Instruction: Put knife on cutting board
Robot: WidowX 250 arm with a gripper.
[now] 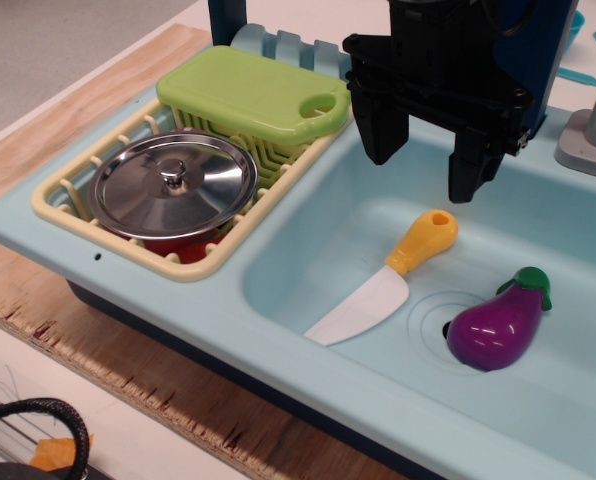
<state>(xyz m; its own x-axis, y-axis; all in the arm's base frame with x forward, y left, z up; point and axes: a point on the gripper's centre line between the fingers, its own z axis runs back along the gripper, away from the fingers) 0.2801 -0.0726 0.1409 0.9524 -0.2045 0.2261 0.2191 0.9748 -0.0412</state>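
The knife, with a white blade and a yellow-orange handle, lies flat in the light blue sink basin, handle pointing toward the back right. The lime-green cutting board rests on top of the cream slatted rack at the back left, its handle hole at the right corner. My black gripper hangs open and empty above the basin, directly over the knife's handle and clear of it.
A steel pot lid covers a red pot in the rack, in front of the board. A purple toy eggplant lies by the drain, right of the knife. A grey faucet base stands at the back right.
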